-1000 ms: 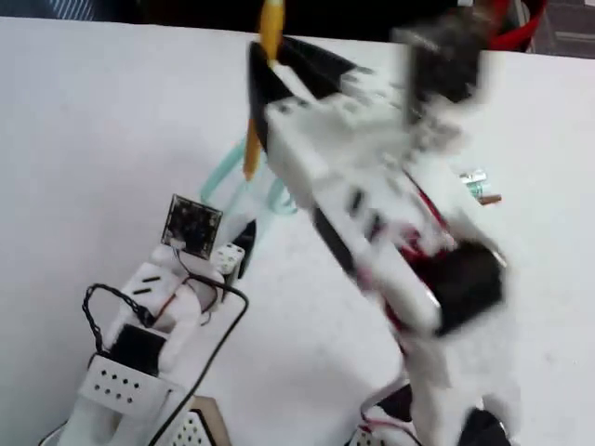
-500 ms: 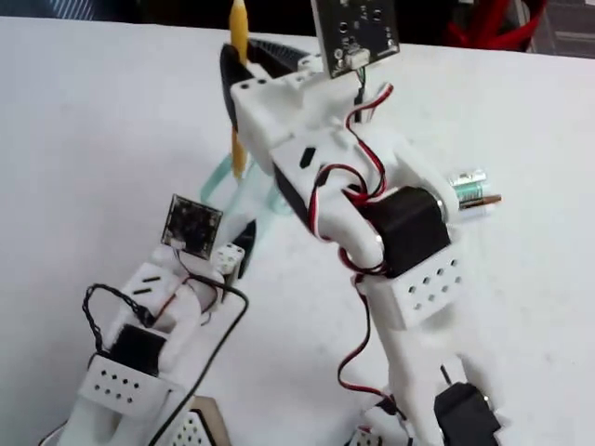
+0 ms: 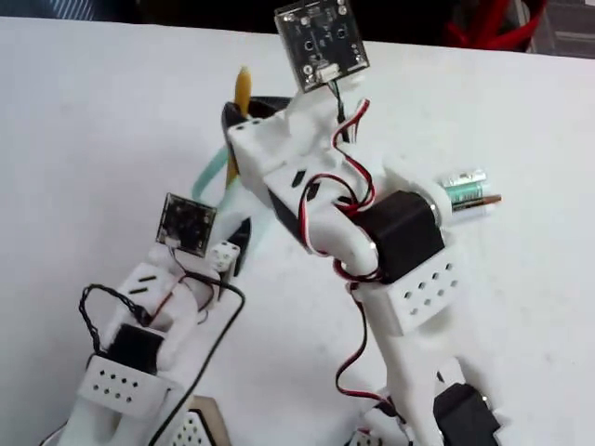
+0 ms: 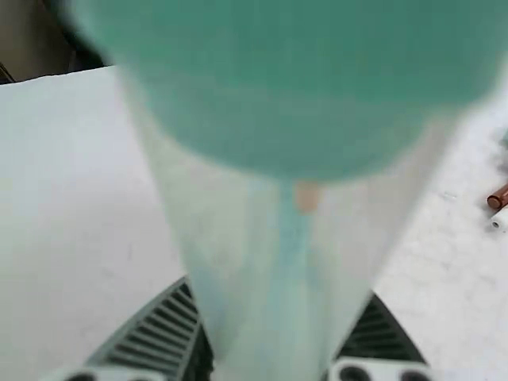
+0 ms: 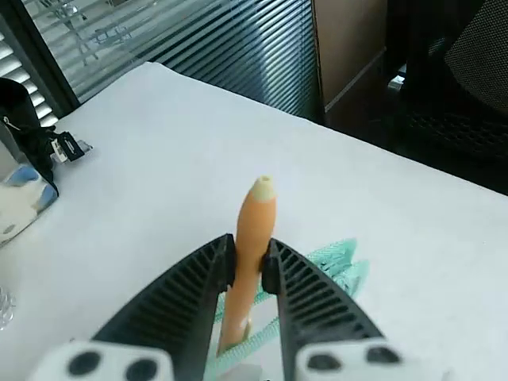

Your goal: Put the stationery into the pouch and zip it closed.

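Pen [image 5: 255,226] upright, pinched in R gripper [image 5: 248,248], above pouch [image 3: 216,169] | L gripper [image 3: 240,243] clamped on pouch edge | tip: align pen w/ pouch mouth, lower slowly, then release | other small items on table, close together.

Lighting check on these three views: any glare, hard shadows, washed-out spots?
High view: even light, table bright white without glare, faint shadows beside the arms. Right wrist view: light comes through the blinds behind, pen in the right gripper evenly lit. Left wrist view: the see-through pouch in the left gripper lets light through, no hot spots.
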